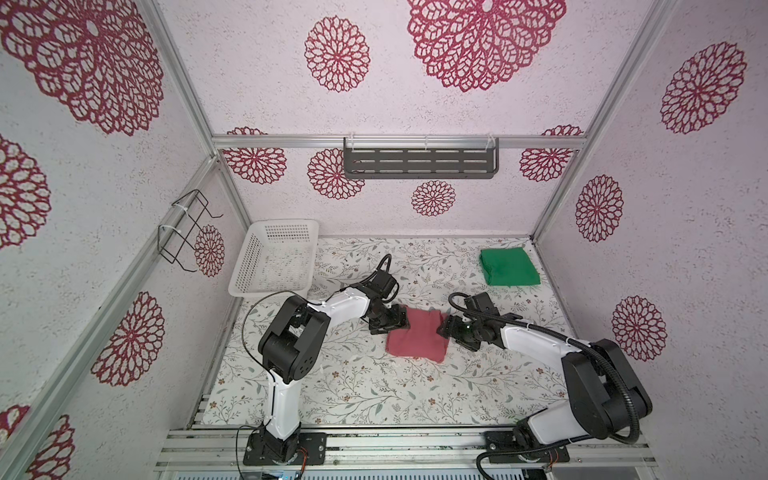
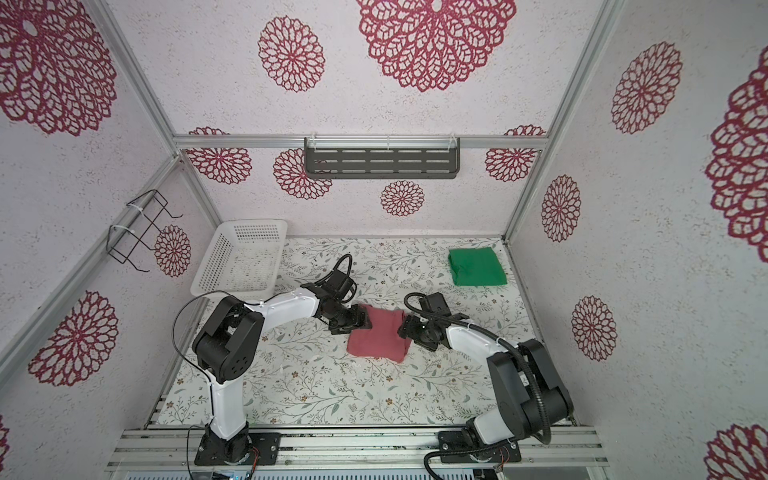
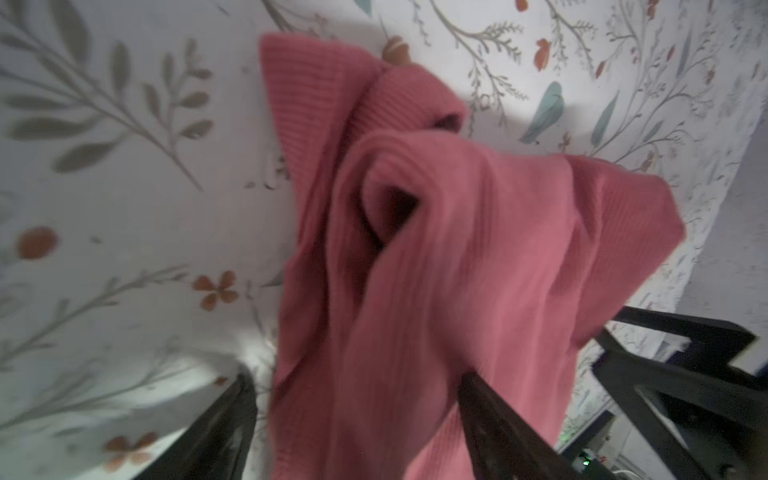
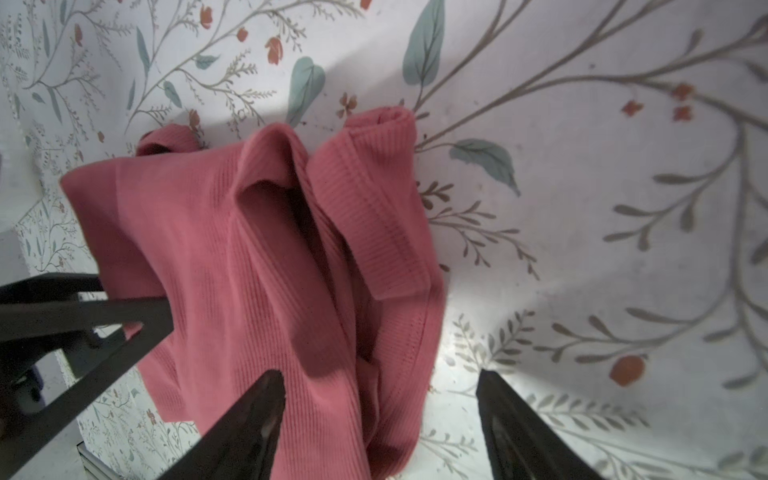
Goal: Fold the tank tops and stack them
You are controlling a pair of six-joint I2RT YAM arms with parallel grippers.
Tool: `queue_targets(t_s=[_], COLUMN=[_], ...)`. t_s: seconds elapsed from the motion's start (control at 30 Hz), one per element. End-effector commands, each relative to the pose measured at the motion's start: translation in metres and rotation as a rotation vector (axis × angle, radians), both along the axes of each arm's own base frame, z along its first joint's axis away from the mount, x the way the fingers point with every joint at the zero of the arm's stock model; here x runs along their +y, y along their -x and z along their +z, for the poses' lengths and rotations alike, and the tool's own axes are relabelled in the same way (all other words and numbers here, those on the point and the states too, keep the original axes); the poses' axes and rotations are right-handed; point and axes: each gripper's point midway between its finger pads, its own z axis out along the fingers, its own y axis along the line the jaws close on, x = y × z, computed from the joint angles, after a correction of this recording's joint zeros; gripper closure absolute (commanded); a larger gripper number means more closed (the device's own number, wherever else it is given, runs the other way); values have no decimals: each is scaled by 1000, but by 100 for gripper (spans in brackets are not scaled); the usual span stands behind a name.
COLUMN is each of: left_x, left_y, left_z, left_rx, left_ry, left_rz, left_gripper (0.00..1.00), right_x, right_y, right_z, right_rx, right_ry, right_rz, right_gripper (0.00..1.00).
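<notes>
Pink-red tank top (image 1: 415,337) flanked by spread grippers.
In both top views it is seen between left gripper (image 1: 401,322) and right gripper (image 1: 444,328), green tank top (image 1: 509,266) well apart; in the left wrist view cloth is draped between parted jaws; in the right, against one finger (image 4: 249,415).

Two tank tops lie to the right of the basket: one pink tank top (image 1: 415,334) and one green tank top (image 1: 509,266). One white basket (image 1: 274,257). Two robot arms: left arm (image 1: 345,305) and right arm (image 1: 528,336). One dark shelf (image 1: 419,163) and one wire rack (image 1: 185,232).
</notes>
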Motion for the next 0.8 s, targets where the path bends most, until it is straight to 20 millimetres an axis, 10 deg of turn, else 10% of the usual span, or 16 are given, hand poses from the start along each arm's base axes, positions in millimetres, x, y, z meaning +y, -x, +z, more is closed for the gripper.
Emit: queue_targets(t_s=[0.0, 0.3, 0.77], left_x=[-12, -19, -33], left_y=[15, 20, -6], left_z=[-17, -15, 15], left_rx=[48, 40, -60], left_ry=[22, 15, 87], left_rz=[-2, 25, 76], left_gripper=[28, 54, 93], right_x=[15, 55, 45], right_y=[-9, -11, -18], right_z=[-3, -12, 4], right_rx=[-13, 24, -26], right_ry=[-65, -122, -134], right_rz=[-5, 106, 209], right_gripper=[24, 31, 90])
